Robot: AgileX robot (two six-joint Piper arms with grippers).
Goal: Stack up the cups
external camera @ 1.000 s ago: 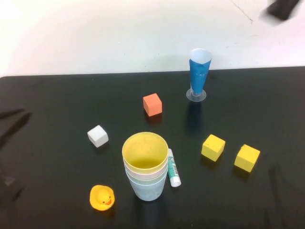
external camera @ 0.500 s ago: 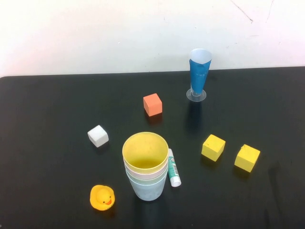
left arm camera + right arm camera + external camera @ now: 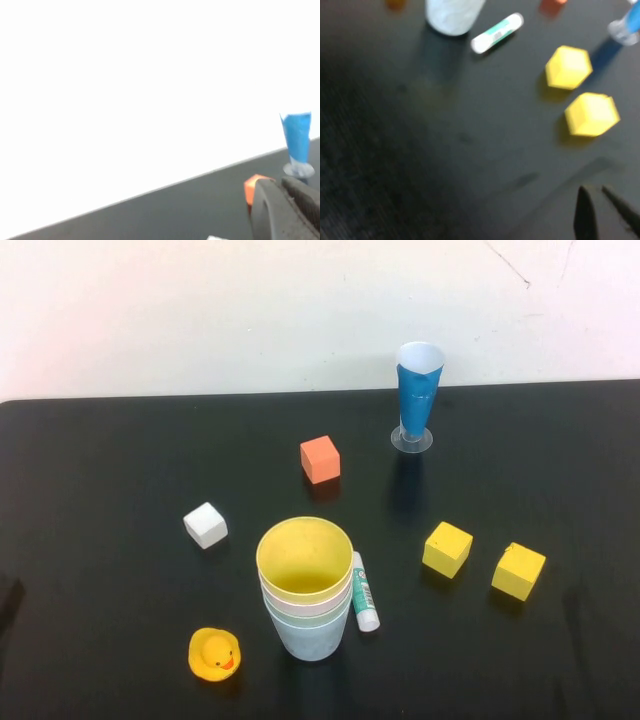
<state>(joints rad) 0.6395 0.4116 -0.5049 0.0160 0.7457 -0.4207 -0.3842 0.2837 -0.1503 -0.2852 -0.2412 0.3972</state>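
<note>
Cups (image 3: pixel 305 590) are already nested into one upright stack on the black bench (image 3: pixel 100 460), yellow on top, at about 6 o'clock from the bench's middle. Little is judged left except keeping both arms clear of it. The left hand (image 3: pixel 287 207) is held high off the bench, its fingers together and empty; the right hand (image 3: pixel 600 212) likewise. A glue stick (image 3: pixel 365 590) lies touching the stack at 3 o'clock, a rubber duck (image 3: pixel 214 654) near at 8 o'clock.

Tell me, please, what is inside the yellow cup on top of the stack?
The yellow cup looks empty; it nests in the stacked cups. Their insides are covered. Left gripper and right gripper are off the table.
</note>
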